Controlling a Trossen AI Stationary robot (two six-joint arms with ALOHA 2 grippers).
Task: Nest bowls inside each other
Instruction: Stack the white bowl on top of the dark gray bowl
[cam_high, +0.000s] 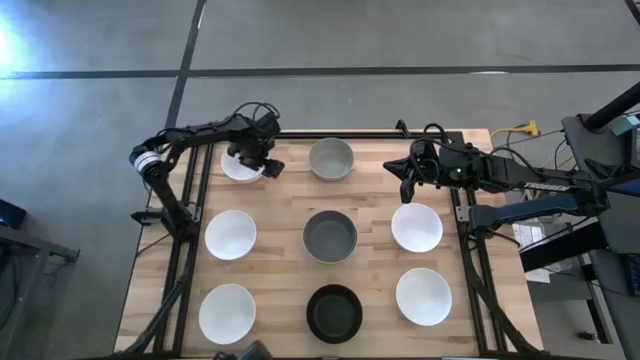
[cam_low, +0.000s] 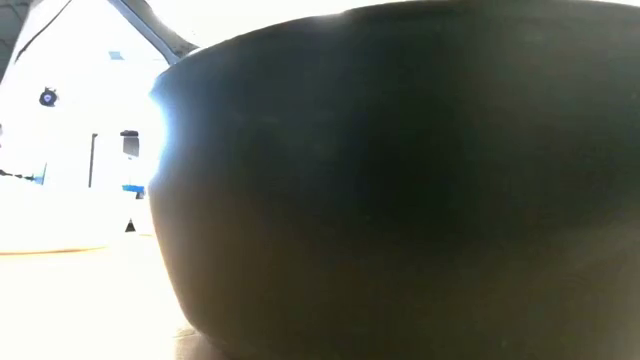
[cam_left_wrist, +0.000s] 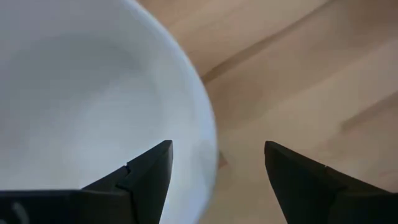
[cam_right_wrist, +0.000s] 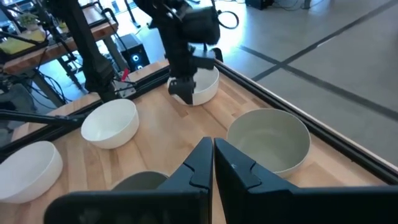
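Note:
Several round bowls stand in rows on the wooden table. My left gripper (cam_high: 252, 160) (cam_left_wrist: 217, 146) is open over the far-left white bowl (cam_high: 236, 168) (cam_left_wrist: 93, 87), one finger above its inside and one outside its rim (cam_left_wrist: 208, 124). My right gripper (cam_high: 402, 170) (cam_right_wrist: 212, 149) is shut on nothing and hovers over the far right of the table. The light grey bowl (cam_high: 331, 158) (cam_right_wrist: 270, 140) stands between the two grippers. The dark grey bowl (cam_high: 330, 236) is in the centre. The black bowl (cam_high: 334, 312) (cam_low: 400, 180) stands at the near edge.
White bowls stand at middle left (cam_high: 231, 234), near left (cam_high: 227, 312), middle right (cam_high: 417, 227) and near right (cam_high: 424, 296). Black frame rails (cam_high: 190, 200) run along the table's left, right and far edges. Bare wood lies between the bowls.

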